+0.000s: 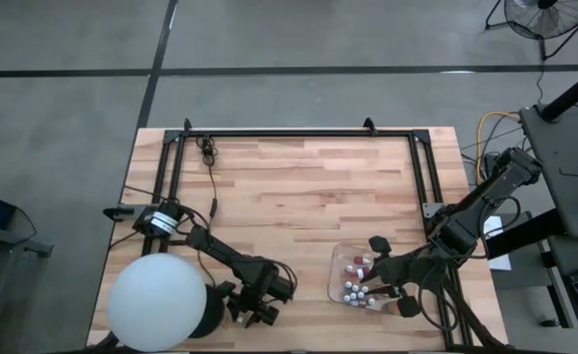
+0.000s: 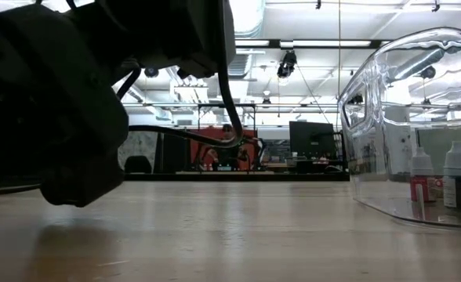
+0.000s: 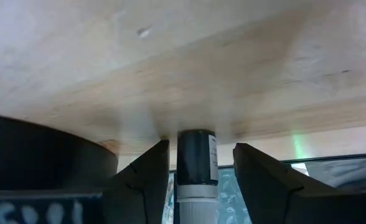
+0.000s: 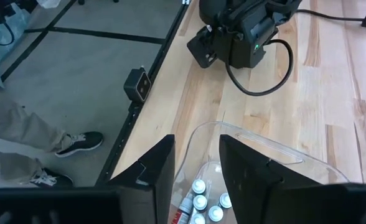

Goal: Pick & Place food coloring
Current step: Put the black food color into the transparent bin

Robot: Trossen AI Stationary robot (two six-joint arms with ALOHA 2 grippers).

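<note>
I have one food coloring bottle [image 3: 196,163] between my left gripper's [image 1: 253,311] part-open fingers at lower left, while my empty, narrow right gripper [image 1: 373,287] hovers over the tray [image 1: 334,285] holding the rest.

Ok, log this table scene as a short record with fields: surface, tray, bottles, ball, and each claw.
surface: light wooden tabletop
tray: clear deep plastic tray, near the front right
bottles: tiny white-capped food coloring bottles inside the tray
ball: big white ball, front left corner
left claw: low by the ball, a white-capped bottle between its fingers
right claw: open, over the tray
</note>
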